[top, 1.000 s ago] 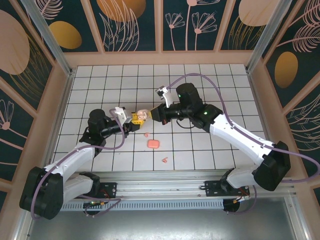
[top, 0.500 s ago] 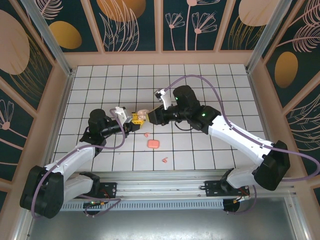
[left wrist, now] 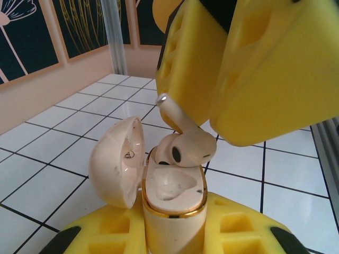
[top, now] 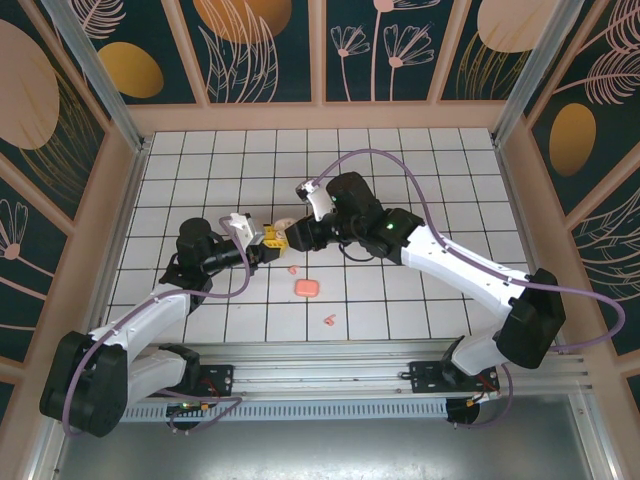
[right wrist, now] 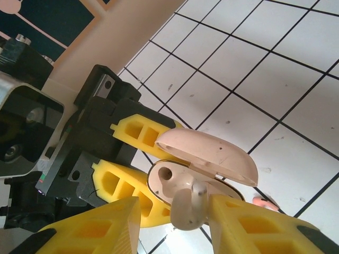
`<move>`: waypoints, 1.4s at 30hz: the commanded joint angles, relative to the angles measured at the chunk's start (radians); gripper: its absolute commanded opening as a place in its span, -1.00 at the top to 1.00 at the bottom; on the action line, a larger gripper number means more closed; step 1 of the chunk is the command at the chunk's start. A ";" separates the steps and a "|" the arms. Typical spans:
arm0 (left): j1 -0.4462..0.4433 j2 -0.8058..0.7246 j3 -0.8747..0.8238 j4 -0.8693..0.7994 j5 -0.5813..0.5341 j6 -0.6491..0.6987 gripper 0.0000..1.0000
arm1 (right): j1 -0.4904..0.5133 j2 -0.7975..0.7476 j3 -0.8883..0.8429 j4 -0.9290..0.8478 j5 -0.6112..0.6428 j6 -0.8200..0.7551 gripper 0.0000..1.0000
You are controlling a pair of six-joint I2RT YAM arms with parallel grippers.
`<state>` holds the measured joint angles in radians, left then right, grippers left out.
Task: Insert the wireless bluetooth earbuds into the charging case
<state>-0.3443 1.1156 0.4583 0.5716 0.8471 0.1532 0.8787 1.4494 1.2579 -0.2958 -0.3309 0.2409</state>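
Over the worktop (top: 200, 160), the left end effector (top: 268, 241) was clamped on the open cream charging case (left wrist: 172, 211). The right end effector (top: 286, 232) had its jaws parted, with 1 cream earbud (left wrist: 185, 150) loose between them, tilted at the case's mouth. Judged light, hard and slick; best pinched across the bulb.

The case (left wrist: 174, 197) shows below its gold rim between the left fingers (left wrist: 243, 233), which are cut off by the bottom edge. Just above the case, the bud (left wrist: 185, 151) is in plain view in front of the right fingers (left wrist: 275, 69), which run off the top and right edges. From the right wrist, a pink bud (right wrist: 263, 201) beyond the case is half hidden by a right finger. From overhead, the case is too small to tell lid from bud.
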 commanded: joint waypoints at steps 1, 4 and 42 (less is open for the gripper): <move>-0.005 -0.010 0.025 0.037 0.020 -0.010 0.65 | 0.010 0.018 0.032 -0.021 0.048 -0.022 0.29; -0.005 -0.014 0.023 0.038 0.019 -0.011 0.65 | 0.016 0.028 0.038 -0.037 0.056 -0.027 0.36; -0.005 -0.001 0.037 -0.032 -0.029 0.032 0.65 | -0.122 -0.178 -0.098 -0.062 -0.077 0.065 0.87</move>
<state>-0.3462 1.1156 0.4618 0.5545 0.8280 0.1589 0.7818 1.3029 1.1923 -0.2905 -0.3653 0.2710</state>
